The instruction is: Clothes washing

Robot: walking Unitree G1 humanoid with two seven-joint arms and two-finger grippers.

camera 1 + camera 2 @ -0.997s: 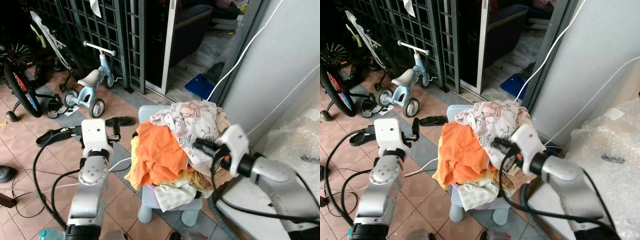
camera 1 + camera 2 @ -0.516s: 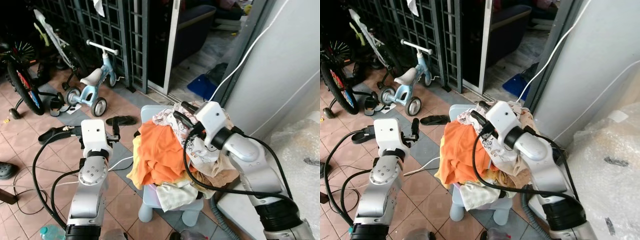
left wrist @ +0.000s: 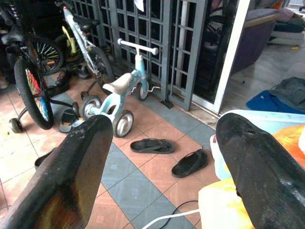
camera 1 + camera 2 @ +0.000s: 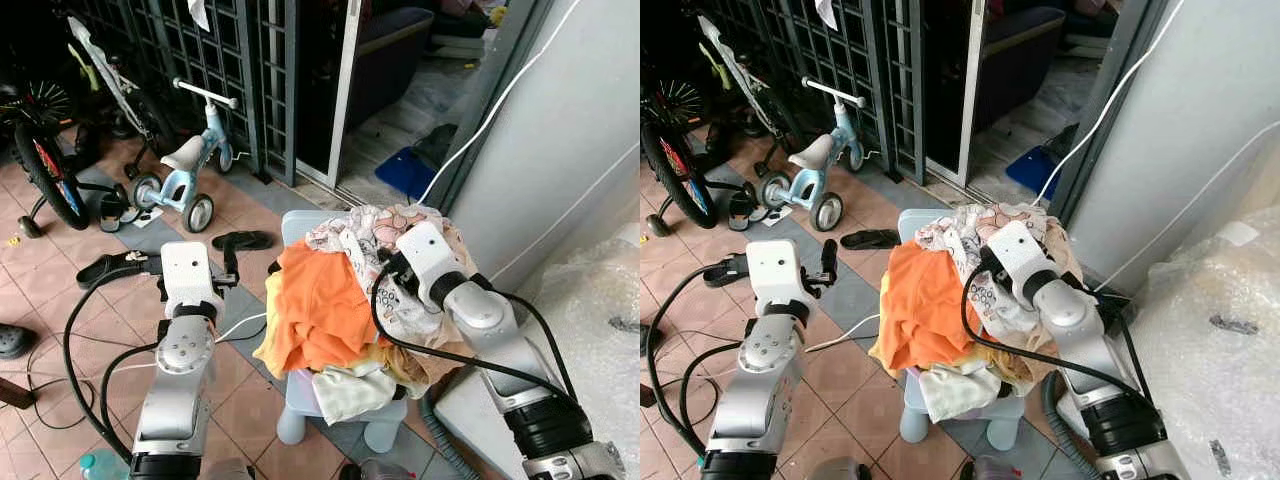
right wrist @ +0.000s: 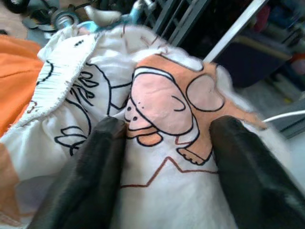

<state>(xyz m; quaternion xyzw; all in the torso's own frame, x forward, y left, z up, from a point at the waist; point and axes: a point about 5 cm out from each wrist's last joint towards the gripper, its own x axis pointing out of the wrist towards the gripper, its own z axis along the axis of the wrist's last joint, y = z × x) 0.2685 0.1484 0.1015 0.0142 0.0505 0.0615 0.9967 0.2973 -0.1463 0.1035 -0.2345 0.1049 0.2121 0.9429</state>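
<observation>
The left end effector [image 3: 162, 167] has its two black fingers [image 3: 71, 167] wide apart. Between them are a small blue bike [image 3: 121, 90], two black sandals [image 3: 169, 153] and a tiled floor [image 3: 143, 186].

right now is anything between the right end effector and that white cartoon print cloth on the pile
Nothing visible. The right end effector is open, its fingers pressed straight onto the white cartoon-print cloth atop the pile.
</observation>
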